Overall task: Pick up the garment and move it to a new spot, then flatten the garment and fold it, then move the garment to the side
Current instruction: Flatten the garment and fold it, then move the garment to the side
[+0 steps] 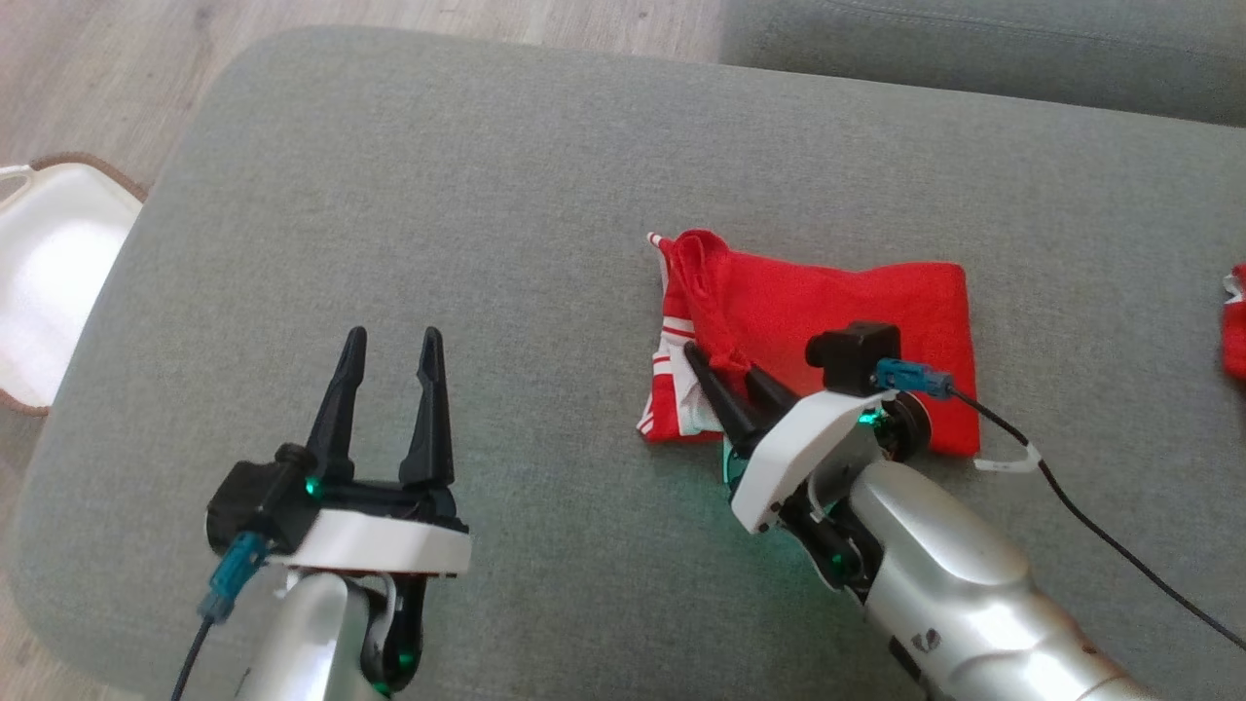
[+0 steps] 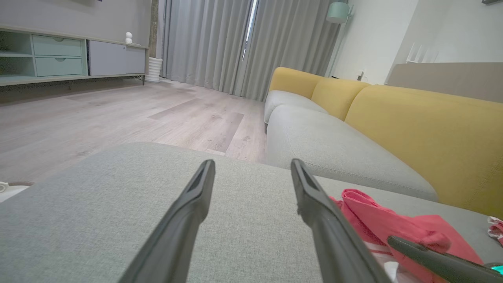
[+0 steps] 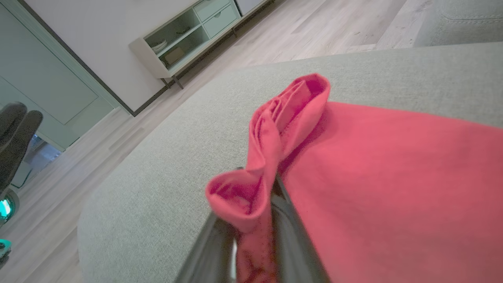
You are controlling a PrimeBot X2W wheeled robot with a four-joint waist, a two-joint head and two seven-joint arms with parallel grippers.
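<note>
1. Right wrist view put me closest to the right pincer [image 3: 255,196]: its dark fingers stood narrow, with a raised ridge of red cloth bunched between them. How firm the pinch was I could not tell.
2. That ridge belonged to the garment [image 1: 847,292], which lay as a rough red rectangle on the grey cushion [image 1: 487,195], right of the middle. A red-and-white striped layer [image 1: 667,375] peeked out along its left edge, just under the fingers.
3. The left pincer [image 1: 394,333] hovered well apart to the left, fingers spread wide and holding nothing, over bare cushion.
4. Further out, a second scrap of red cloth [image 1: 1236,331] sat at the cushion's far right edge. A white basket [image 1: 49,273] stood on the wooden floor [image 1: 97,68] to the left.
5. To my eye the folding step was in hand and nearly finished, since the body already lay flat and squared while the left edge stayed lumpy.
6. The next move seemed to call for laying that ridge down and pressing it flat. After that, a fresh grip on the whole stack would carry it aside without the layers sliding open.
7. I could read no brand, label or writing anywhere. A small dark mark on the right forearm [image 1: 934,584] was too tiny to make out.
</note>
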